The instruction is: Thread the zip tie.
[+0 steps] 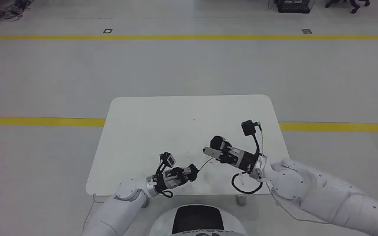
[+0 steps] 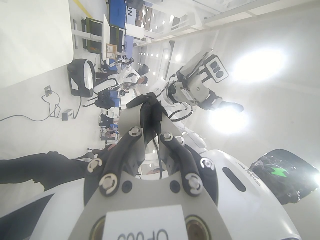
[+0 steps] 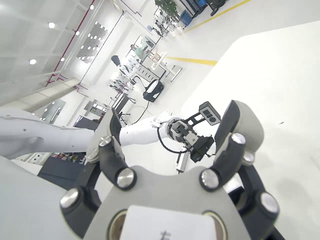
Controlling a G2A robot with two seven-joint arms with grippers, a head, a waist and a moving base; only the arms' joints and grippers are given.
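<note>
Your left gripper is clamped on one end of the thin black zip tie. The tie juts out above the counter's near edge toward your right gripper, whose fingers are spread wide. Expect a light, springy, slick strap, so pinch it close to the free tip. The right wrist's cable loop hangs nearby, and the two grippers crowd each other.
</note>
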